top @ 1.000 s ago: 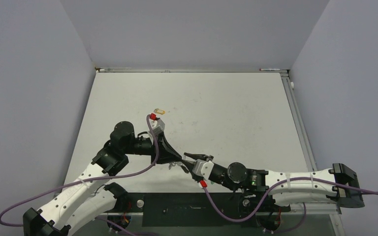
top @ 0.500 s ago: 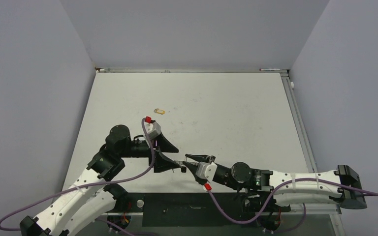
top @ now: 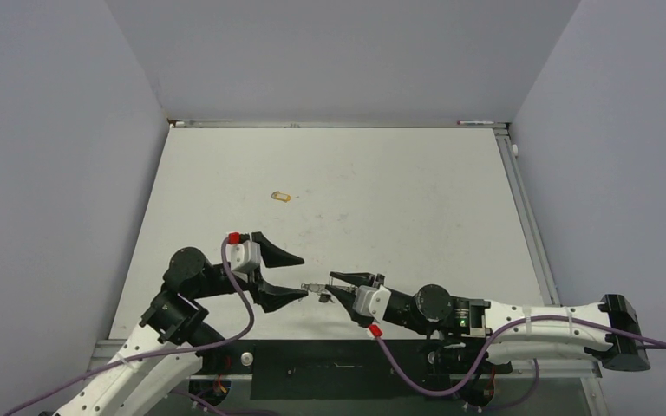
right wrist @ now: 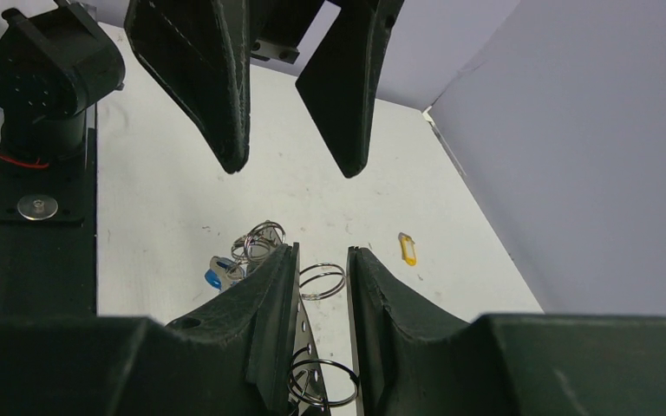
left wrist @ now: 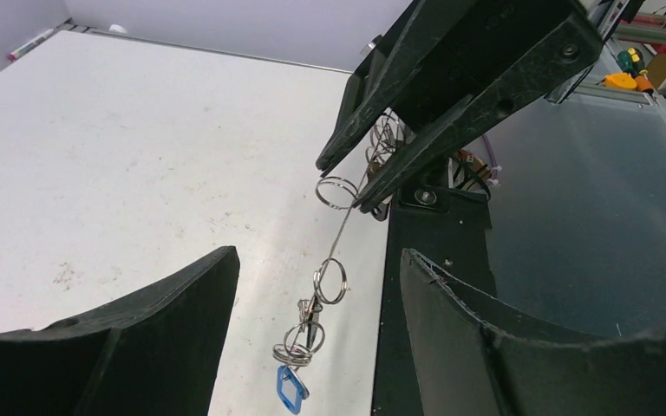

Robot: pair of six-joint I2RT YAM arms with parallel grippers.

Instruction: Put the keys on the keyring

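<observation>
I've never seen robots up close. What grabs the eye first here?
Two black grippers meet tip to tip at the table's near edge. The right gripper pinches the keyring, a thin metal strip with rings with a blue key at its end, and the left gripper gapes open just short of it. Farther back, a yellow key lies alone.

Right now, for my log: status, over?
Left gripper open, off the keyring. Right gripper shut on keyring, blue key hanging. Yellow key loose on table. No obstruction seen.

No readable text, label, brand or number shows anywhere.
</observation>
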